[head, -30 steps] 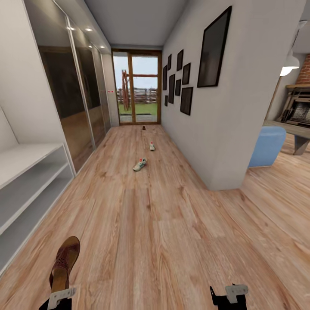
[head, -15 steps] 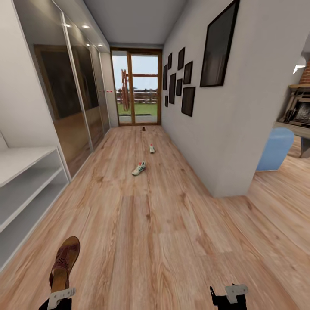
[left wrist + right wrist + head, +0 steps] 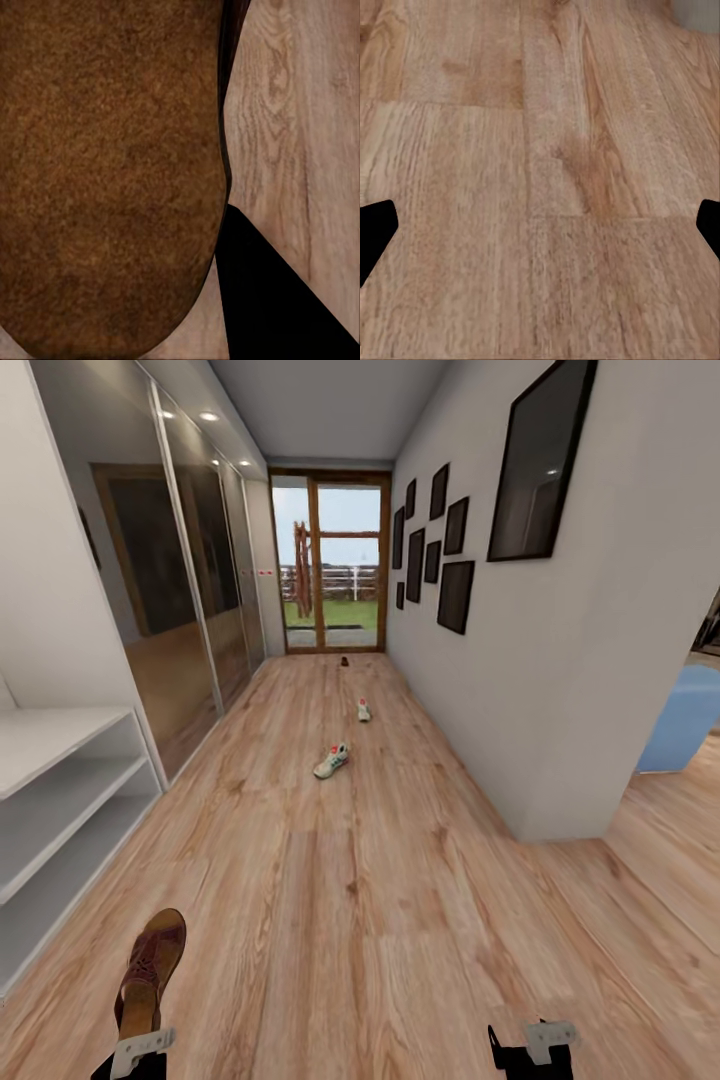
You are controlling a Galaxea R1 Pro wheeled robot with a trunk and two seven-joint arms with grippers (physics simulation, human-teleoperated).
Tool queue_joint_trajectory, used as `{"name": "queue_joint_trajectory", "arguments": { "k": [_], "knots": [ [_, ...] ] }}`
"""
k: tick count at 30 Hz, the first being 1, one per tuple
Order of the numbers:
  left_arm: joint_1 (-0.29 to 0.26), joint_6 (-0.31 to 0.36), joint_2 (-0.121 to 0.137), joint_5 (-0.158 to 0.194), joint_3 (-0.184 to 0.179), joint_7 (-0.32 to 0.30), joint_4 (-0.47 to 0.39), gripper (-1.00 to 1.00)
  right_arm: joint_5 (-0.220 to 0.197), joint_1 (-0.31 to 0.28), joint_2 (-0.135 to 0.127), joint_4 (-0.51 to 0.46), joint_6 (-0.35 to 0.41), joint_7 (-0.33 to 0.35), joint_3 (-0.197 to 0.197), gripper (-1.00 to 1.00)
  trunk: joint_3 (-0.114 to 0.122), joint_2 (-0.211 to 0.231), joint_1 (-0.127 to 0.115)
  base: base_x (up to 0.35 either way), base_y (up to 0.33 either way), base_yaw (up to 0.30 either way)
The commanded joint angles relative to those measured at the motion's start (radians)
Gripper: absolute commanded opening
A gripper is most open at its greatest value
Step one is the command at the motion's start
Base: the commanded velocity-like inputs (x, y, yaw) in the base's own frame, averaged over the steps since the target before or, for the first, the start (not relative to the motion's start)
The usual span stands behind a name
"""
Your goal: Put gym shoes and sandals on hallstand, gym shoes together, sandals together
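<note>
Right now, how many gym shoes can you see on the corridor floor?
2. The nearer gym shoe lies mid-corridor on the floor; the farther gym shoe lies beyond it, toward the glass door. They are apart, not side by side.

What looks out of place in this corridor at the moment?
Two gym shoes lie apart on the corridor floor, not side by side, and a small dark item sits by the glass door. The left gripper holds a brown sandal, while the hallstand shelves look bare.
</note>
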Motion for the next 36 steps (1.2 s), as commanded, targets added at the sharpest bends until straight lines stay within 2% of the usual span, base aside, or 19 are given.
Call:
{"name": "queue_joint_trajectory", "arguments": {
  "k": [1, 8, 36],
  "knots": [
    [-0.001, -0.002, 0.0, 0.006, 0.0, -0.004, 0.001, -1.0, 0.004, 0.0, -0.001, 0.001, -0.002, -0.005, 0.005, 1.0, -0.001, 0.0, 0.0, 0.339, 0.0, 0.265],
    [-0.001, -0.002, 0.0, 0.006, 0.0, -0.004, 0.001, -1.0, 0.004, 0.0, -0.001, 0.001, -0.002, -0.005, 0.005, 1.0, -0.001, 0.0, 0.0, 0.339, 0.0, 0.194],
    [-0.001, -0.002, 0.0, 0.006, 0.0, -0.004, 0.001, -1.0, 0.006, 0.0, -0.001, 0.001, -0.002, -0.005, 0.005, 1.0, -0.001, 0.0, 0.0, 0.339, -0.006, 0.005]
  ]
}}
